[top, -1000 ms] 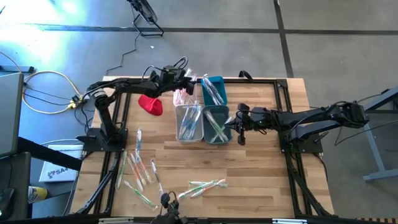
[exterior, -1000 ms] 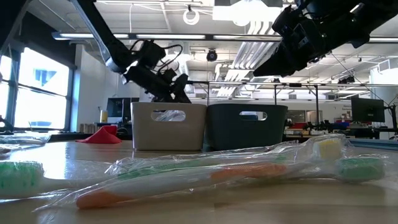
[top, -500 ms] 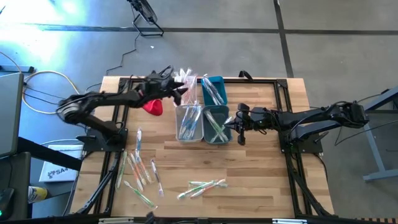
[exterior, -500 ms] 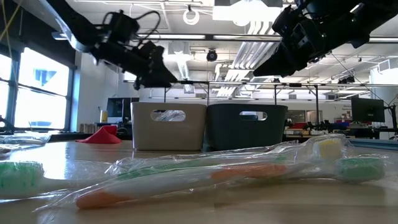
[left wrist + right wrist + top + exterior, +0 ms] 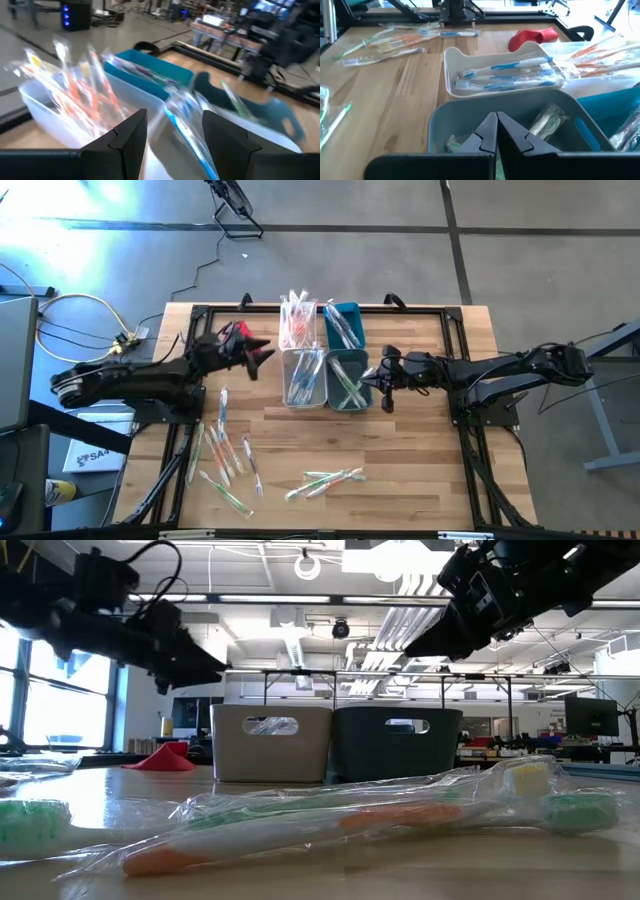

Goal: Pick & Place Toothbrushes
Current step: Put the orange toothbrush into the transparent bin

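1. Your toothbrushes (image 5: 228, 452) lie scattered in wrappers on the table's near-left part, with a few more (image 5: 325, 479) near the front middle; others already fill the four bins (image 5: 325, 355) at the table's centre.
2. Your left gripper (image 5: 262, 355) hangs above the table just left of the bins, fingers (image 5: 227, 135) spread apart and holding nothing.
3. A red cloth (image 5: 243, 332) shows beside that gripper.
4. Your right gripper (image 5: 383, 383) waits just right of the bins, fingers pressed together, empty.
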Robot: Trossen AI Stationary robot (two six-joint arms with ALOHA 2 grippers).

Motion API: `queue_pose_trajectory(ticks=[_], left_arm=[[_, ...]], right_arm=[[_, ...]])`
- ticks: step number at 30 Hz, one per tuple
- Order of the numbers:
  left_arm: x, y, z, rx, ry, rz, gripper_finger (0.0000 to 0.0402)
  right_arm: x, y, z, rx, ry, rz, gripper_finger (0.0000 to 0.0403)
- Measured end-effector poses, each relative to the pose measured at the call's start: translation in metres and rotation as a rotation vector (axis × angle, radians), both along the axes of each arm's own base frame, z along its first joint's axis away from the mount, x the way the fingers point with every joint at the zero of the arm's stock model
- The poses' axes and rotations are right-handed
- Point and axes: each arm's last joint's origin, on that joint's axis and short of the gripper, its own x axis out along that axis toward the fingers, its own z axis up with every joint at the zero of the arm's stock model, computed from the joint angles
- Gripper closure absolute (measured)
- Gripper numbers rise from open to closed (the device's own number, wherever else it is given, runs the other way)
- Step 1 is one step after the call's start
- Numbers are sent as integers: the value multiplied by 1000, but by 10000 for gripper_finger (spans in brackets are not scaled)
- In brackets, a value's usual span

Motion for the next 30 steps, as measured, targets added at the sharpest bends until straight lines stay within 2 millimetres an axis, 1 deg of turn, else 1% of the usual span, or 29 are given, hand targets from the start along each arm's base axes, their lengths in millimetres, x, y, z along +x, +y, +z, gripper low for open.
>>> queue_pose_trajectory(ticks=[2, 7, 10, 15, 20, 22, 25, 28, 30], left_arm=[[-5, -9, -6, 5, -8, -29, 213], [-11, -26, -8, 25, -50, -110, 213], [-10, -36, -6, 40, -71, -189, 213], [-10, -53, 0, 123, -95, -311, 213], [-12, -67, 2, 145, -95, -400, 213], [-14, -70, 3, 151, -95, -394, 213], [-18, -72, 6, 150, -113, -360, 213], [-22, -73, 3, 139, -76, -332, 213], [-27, -73, 4, 140, -77, -310, 213]], right_arm=[[0, 0, 1, -1, -13, -1, 401], [1, 0, 3, -2, -32, 0, 401], [1, 0, 3, 24, -41, -10, 401], [1, 0, 3, 88, -47, -36, 401], [2, 0, 6, 81, -75, -66, 401], [3, 2, 9, 91, -106, -75, 401], [5, 9, 13, 99, -125, -43, 401], [9, 19, 23, 95, -146, -13, 401], [11, 26, 31, 88, -123, -4, 401]])
